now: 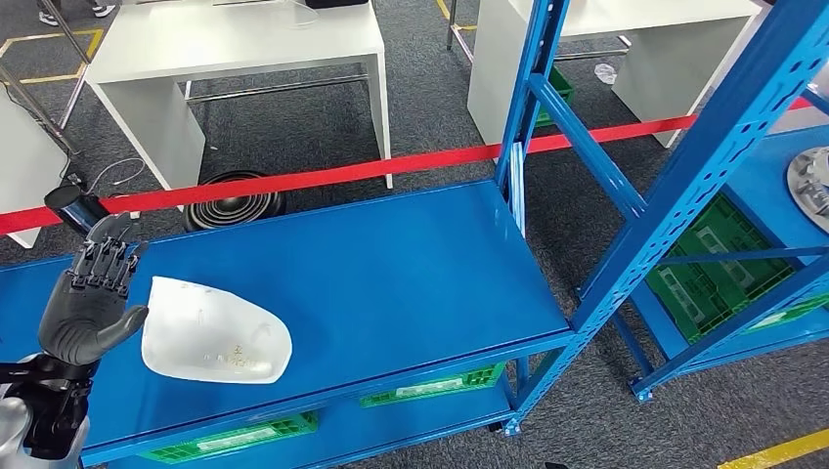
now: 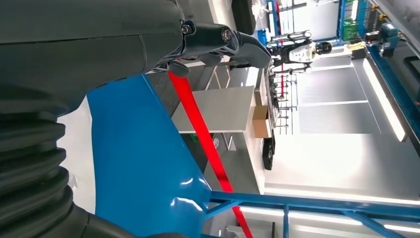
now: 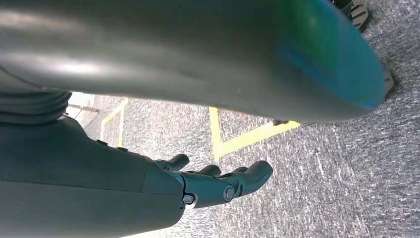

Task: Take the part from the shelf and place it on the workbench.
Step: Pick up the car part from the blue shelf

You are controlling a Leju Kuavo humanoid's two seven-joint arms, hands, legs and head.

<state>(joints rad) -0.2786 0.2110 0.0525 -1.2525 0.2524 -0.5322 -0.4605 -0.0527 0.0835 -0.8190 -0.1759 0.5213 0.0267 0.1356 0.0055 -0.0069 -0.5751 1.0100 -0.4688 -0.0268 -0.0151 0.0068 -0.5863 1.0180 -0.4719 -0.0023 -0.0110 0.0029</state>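
A white curved shell-shaped part (image 1: 215, 331) lies on the blue shelf board (image 1: 391, 274), toward its front left. My left hand (image 1: 90, 298) hovers just left of the part with fingers stretched out and apart, thumb near the part's left edge, holding nothing. In the left wrist view the left hand (image 2: 124, 44) stretches over the blue board (image 2: 143, 163), and a strip of the white part (image 2: 74, 148) shows beside the wrist cover. My right hand (image 3: 198, 186) hangs over grey carpet with fingers loosely extended and nothing in it.
Blue shelf uprights (image 1: 533, 117) rise at the board's right end; a second blue rack (image 1: 772, 195) stands to the right with green crates (image 1: 723, 274) below. A red barrier tape (image 1: 323, 176) runs behind the shelf. White tables (image 1: 235, 49) stand beyond it.
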